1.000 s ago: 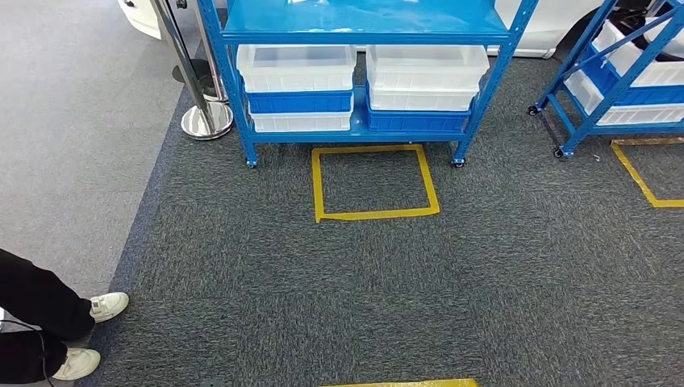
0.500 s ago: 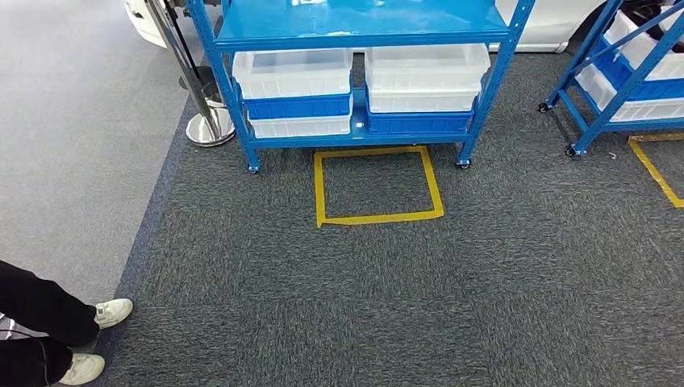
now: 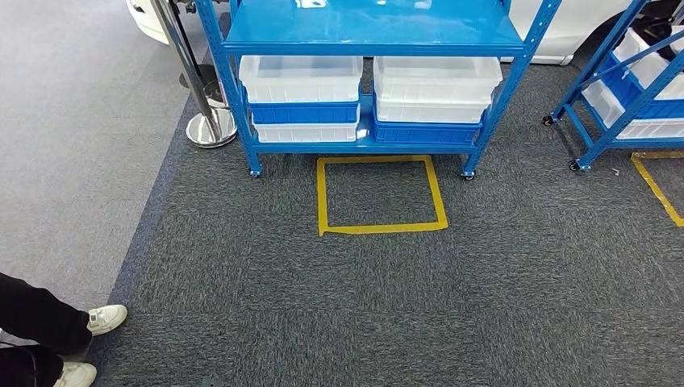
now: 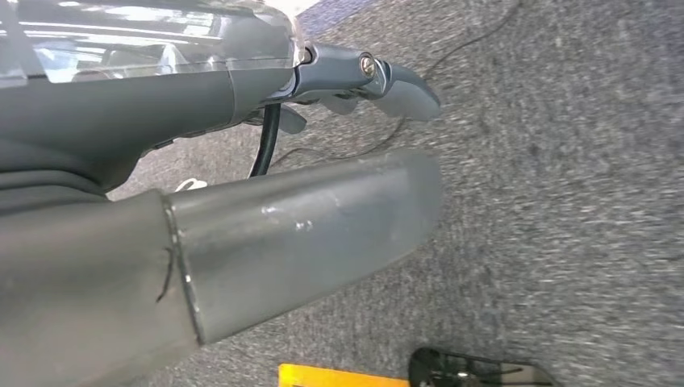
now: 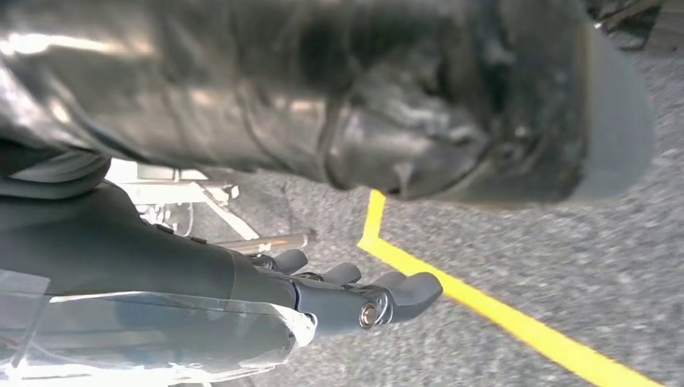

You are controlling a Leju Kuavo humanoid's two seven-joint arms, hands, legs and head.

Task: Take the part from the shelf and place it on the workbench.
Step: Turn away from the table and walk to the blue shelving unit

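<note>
Where the light grey floor [image 3: 64, 137] ends at the far left, a person's legs [image 3: 36, 310] in black trousers and white shoes [image 3: 105, 318] stand at its border, cut off by the picture edge. Next comes a chrome post [image 3: 198, 97] with a round base, then dark carpet [image 3: 339, 306]. On it stands the blue shelf [image 3: 363, 32], with white and blue bins [image 3: 302, 98] stacked on its low level; whether a part lies in them cannot be told. A yellow tape square [image 3: 381, 195] is marked just before the shelf. At the right a second blue rack [image 3: 621, 89] is cut off. The left hand [image 4: 355, 72] hangs over the carpet with fingers straight and holds nothing. The right hand [image 5: 355, 294] has its fingers a little curled and holds nothing, near a yellow line [image 5: 500, 310].
</note>
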